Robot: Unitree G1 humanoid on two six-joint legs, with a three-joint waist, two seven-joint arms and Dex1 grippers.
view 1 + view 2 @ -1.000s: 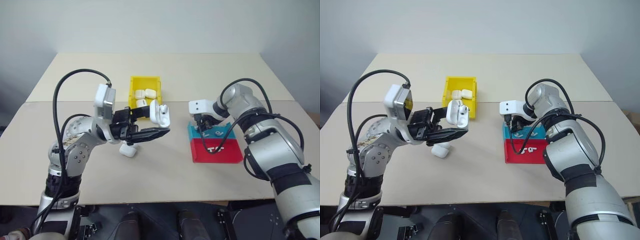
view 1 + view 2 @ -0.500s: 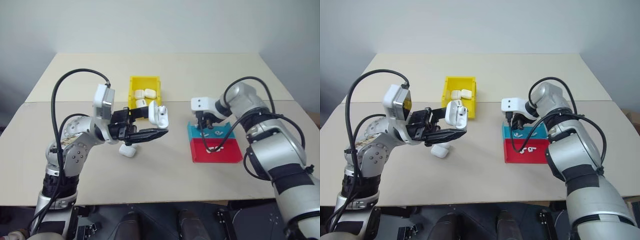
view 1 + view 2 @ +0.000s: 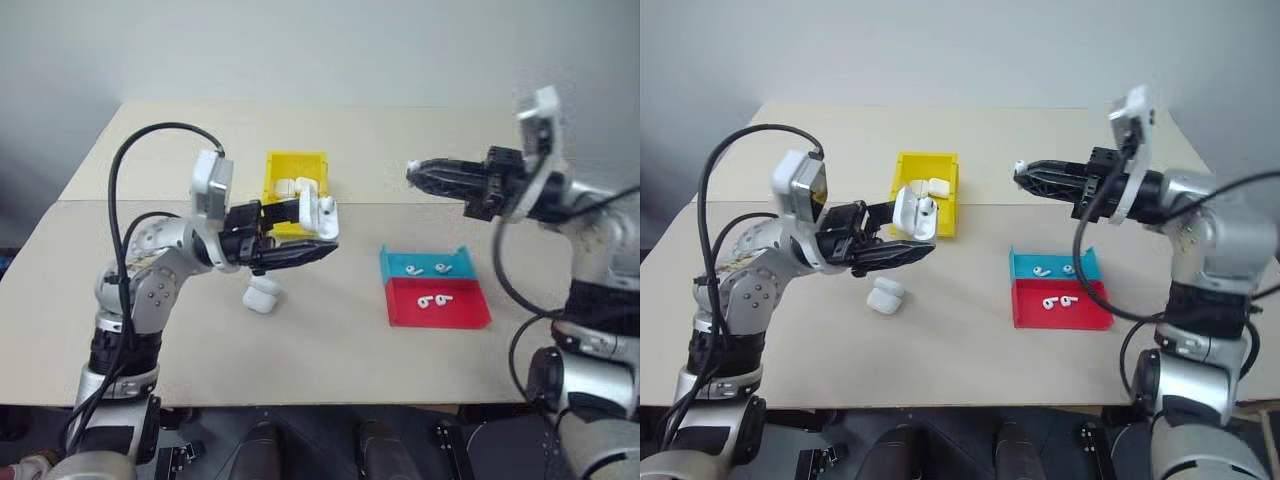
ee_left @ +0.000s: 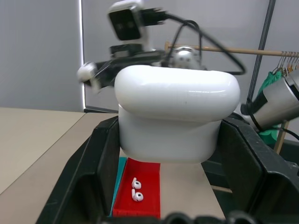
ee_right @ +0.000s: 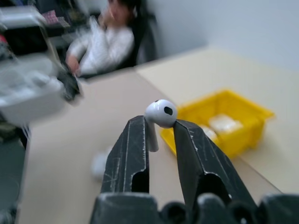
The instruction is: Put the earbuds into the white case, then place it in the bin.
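Left pincer [image 3: 902,250] clamped on the glossy white case [image 3: 912,214], rounded pebble shape, lid hinged open, held in the air in front of the yellow bin [image 3: 948,196]. Right pincer [image 5: 161,128] nips one tiny glossy earbud [image 5: 160,114] by its head, raised above the counter [image 3: 330,340]. More earbuds lie in the low blue tray [image 3: 1084,263] and red tray [image 3: 1095,314]. Another shut case [image 3: 884,296] sits on the matte beige counter near the left arm.
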